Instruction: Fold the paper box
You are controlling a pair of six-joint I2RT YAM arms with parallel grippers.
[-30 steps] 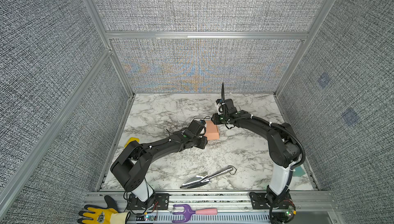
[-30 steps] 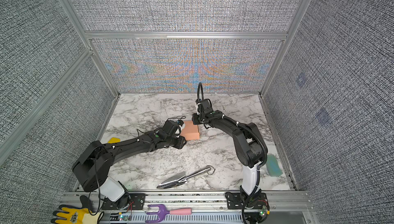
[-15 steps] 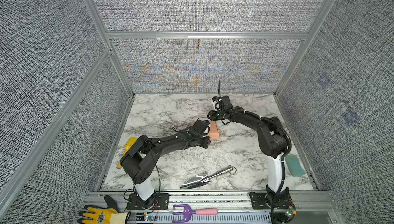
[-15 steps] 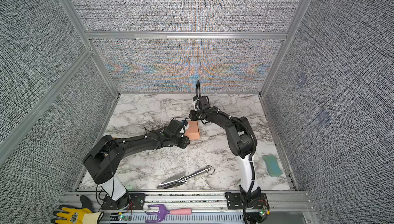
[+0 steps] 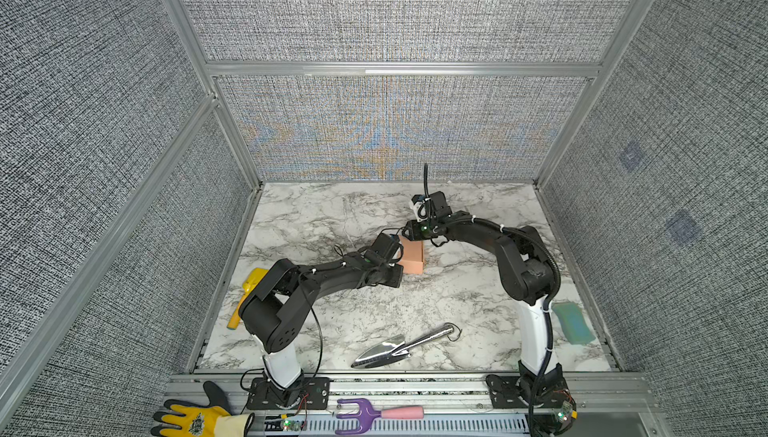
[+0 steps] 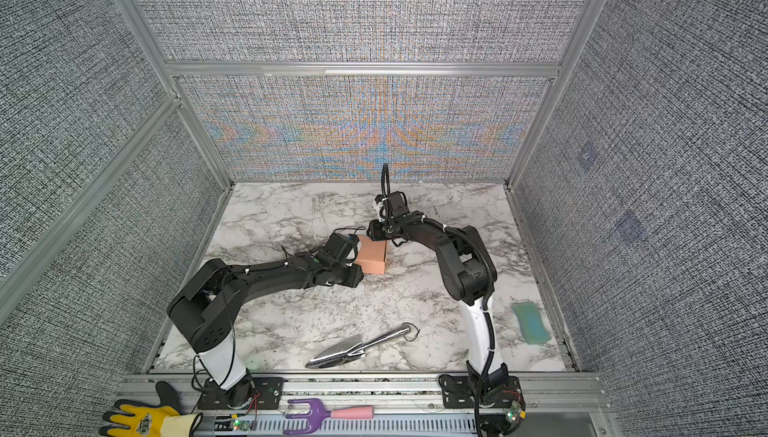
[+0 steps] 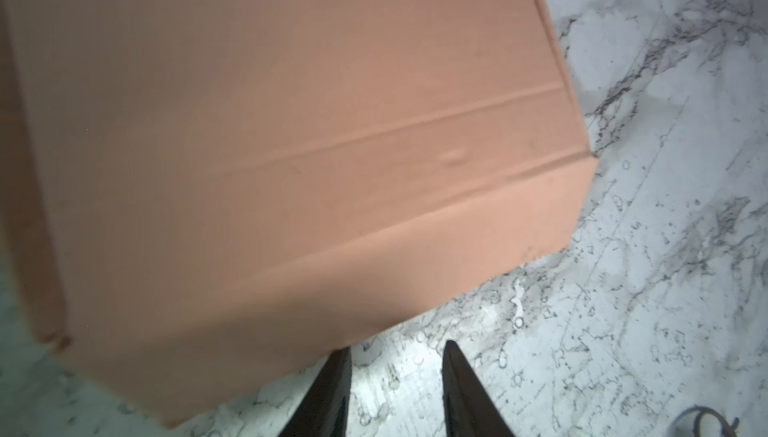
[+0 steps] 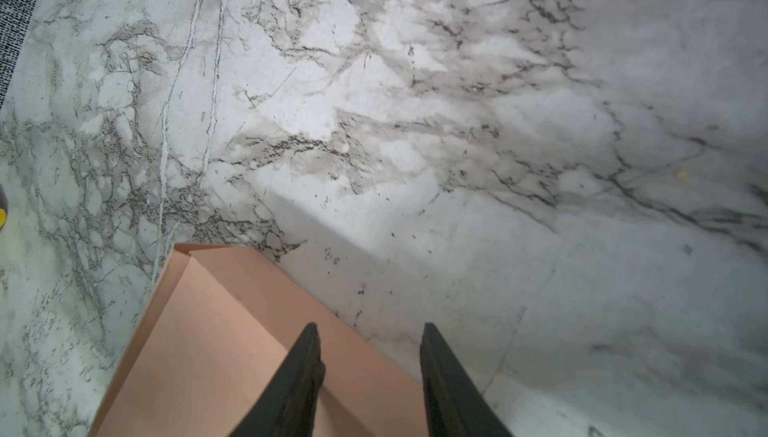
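**Both My Grippers Stand Open at the Pink Box**

The paper box [image 5: 411, 257] sits near the middle of my marble table [image 5: 332, 214], already a closed block with flat salmon-pink faces. My two arms meet at it, the left from its left side and the right from its far edge.

In the left wrist view my left gripper [image 7: 397, 347] has its fingers apart with only bare marble between them. One fingertip lies right at the box's edge; I cannot tell whether it touches. Two creases run across the cardboard face there, and a small dent sits between them.

In the right wrist view my right gripper [image 8: 370, 324] is also spread and clamps nothing. One finger lies over the box top and the other over the table beyond the box's edge.

A steel trowel [image 5: 399, 347] lies near the table's front, well apart from the box. A yellow tool [image 5: 249, 293] lies at the left edge and a green sponge [image 5: 572, 322] at the right. On the front rail are a purple hand fork [image 5: 370, 414] with a pink handle and a yellow glove [image 5: 195, 422]. The glove's printed emblem is too small for me to read.
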